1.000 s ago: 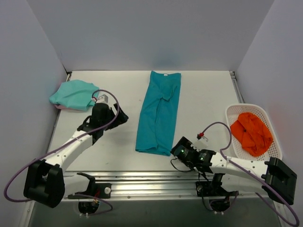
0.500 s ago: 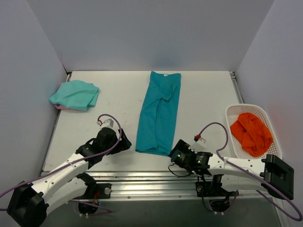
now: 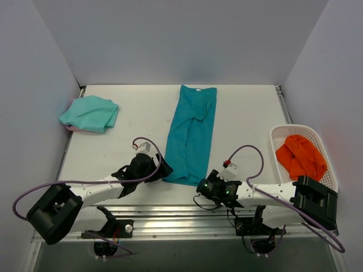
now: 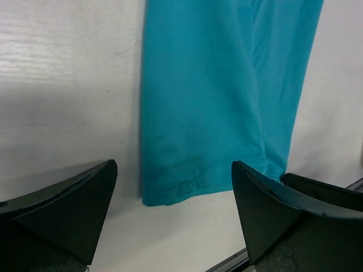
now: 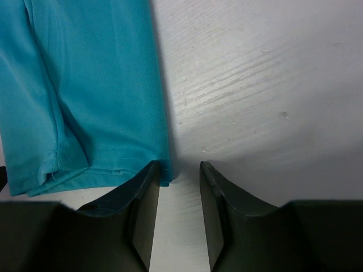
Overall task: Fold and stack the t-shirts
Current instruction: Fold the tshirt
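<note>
The deep teal t-shirt (image 3: 190, 133) lies folded into a long strip down the middle of the table. The paler mint t-shirt (image 3: 89, 113) sits folded at the back left. My left gripper (image 3: 162, 170) is low at the strip's near left corner, wide open. In the left wrist view the hem (image 4: 198, 181) lies between and just beyond its fingertips (image 4: 173, 167). My right gripper (image 3: 199, 186) is at the near right corner with its jaws narrowed but a gap still between them. In the right wrist view the hem corner (image 5: 163, 170) touches the left fingertip of the right gripper (image 5: 178, 165).
A white basket (image 3: 278, 133) holding an orange cloth (image 3: 300, 158) stands at the right edge. A metal rail (image 3: 170, 214) runs along the table's near edge just behind both grippers. Grey walls close in the left, back and right.
My left arm swung from beside the mint t-shirt down to the teal strip's near left corner. The right gripper slid slightly left and its jaws narrowed around the near right corner.
</note>
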Controlling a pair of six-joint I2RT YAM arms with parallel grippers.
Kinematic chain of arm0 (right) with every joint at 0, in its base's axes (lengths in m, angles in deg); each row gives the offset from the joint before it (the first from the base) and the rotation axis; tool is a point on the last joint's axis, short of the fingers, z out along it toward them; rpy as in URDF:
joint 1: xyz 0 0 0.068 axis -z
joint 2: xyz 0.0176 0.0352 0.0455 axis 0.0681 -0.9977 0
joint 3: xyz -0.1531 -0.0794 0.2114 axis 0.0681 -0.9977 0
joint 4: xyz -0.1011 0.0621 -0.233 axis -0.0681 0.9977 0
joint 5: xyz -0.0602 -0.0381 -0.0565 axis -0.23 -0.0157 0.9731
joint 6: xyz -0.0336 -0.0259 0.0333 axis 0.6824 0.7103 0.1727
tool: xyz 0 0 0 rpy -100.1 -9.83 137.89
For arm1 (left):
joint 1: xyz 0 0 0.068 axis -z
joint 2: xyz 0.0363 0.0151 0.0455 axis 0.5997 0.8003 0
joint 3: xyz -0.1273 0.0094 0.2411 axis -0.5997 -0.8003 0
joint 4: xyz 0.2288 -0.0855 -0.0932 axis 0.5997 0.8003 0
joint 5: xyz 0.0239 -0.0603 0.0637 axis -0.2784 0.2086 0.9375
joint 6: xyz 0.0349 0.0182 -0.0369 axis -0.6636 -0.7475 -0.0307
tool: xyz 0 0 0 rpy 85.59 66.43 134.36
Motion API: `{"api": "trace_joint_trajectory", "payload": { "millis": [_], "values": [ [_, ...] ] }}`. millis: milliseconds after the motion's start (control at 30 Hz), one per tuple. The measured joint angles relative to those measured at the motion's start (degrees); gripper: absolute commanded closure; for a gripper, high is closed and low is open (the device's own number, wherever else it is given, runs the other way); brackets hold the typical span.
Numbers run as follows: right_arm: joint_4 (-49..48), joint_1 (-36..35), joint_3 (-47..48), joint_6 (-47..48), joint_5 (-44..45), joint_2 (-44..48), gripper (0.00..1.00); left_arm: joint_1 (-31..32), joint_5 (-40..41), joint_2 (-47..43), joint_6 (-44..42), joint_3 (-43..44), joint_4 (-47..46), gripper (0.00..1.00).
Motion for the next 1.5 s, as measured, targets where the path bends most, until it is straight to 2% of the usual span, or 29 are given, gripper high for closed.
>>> {"api": "trace_joint_trajectory", "payload": {
  "millis": [167,333,533,567,600,667,700,767,800,900,1000,1133,1333,1500],
  "values": [
    [-2.4,0.3,1.4,0.6,0.0,-3.0,0.69,1.0,-0.9,4.7,0.7,0.8,-6.6,0.06],
    [-5.4,1.2,1.9,1.2,0.0,-4.8,0.7,1.4,-1.2,5.5,0.9,0.8,-8.2,0.06],
    [-7.2,1.5,2.2,2.0,-0.1,-6.0,0.79,1.8,-1.2,5.1,0.9,0.7,-8.0,0.05],
    [-7.3,1.6,2.2,2.1,-0.1,-6.2,0.8,1.9,-1.2,4.9,1.0,0.5,-7.9,0.02],
    [-7.5,1.6,2.2,2.1,-0.1,-6.3,0.84,2.0,-1.2,4.6,1.0,0.3,-7.9,0.03],
    [-7.6,1.7,2.2,2.1,-0.2,-6.4,0.86,2.2,-1.2,3.8,1.6,-0.1,-7.8,0.17],
    [-7.6,1.8,2.2,2.1,-0.4,-6.4,0.88,2.3,-1.2,3.6,1.6,-0.4,-7.5,0.33],
    [-7.6,2.0,2.2,2.1,-0.7,-6.4,0.9,2.4,-1.2,3.2,2.0,-1.1,-6.7,0.48],
    [-7.6,2.0,2.1,2.1,-0.7,-6.4,0.91,2.5,-1.2,3.1,2.0,-1.5,-6.0,0.6],
    [-7.7,2.3,2.0,2.1,-0.8,-6.4,0.97,2.8,-1.2,3.0,2.3,-2.1,-4.2,0.74],
    [-7.8,2.4,1.7,1.9,-0.8,-6.3,0.98,3.1,-1.2,2.5,2.3,-2.1,-2.9,0.75],
    [-7.5,2.7,1.1,1.9,-1.0,-5.2,1.0,3.4,-1.0,2.4,2.3,-2.2,-2.2,0.97],
    [-3.0,2.6,0.2,1.9,-1.2,-1.7,1.0,4.3,-1.0,1.9,2.3,-2.2,-1.5,0.98],
    [3.5,2.1,0.7,1.9,-1.2,3.8,1.0,6.3,-1.0,-3.5,2.3,-1.7,4.5,0.98]
  ]
}}
